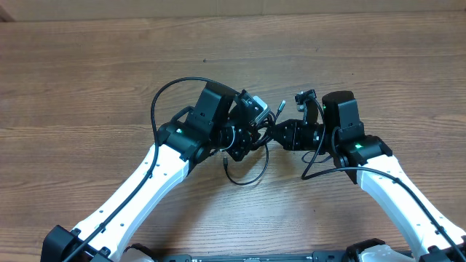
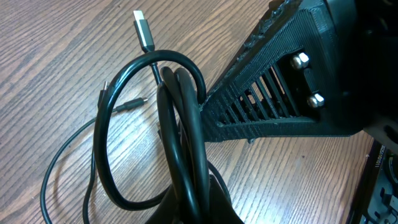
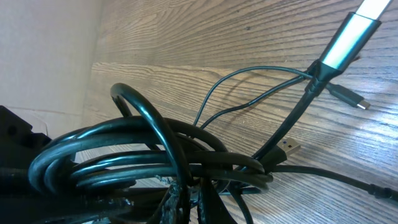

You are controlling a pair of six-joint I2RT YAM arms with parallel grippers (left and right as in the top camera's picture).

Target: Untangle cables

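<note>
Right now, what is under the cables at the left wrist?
Bare wood table and one thin cord with a small plug tip. The cables themselves cover whatever lies beneath their lower end.

Knotted cables (image 2: 180,124) block mid-table, bare table (image 1: 87,73) open at far side, left, right

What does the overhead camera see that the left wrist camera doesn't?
Only overhead: the left arm and right arm, close together mid-table. Only left wrist: a silvery plug up close, and a ribbed black part. Both: looped black cables held above the wooden table.
</note>
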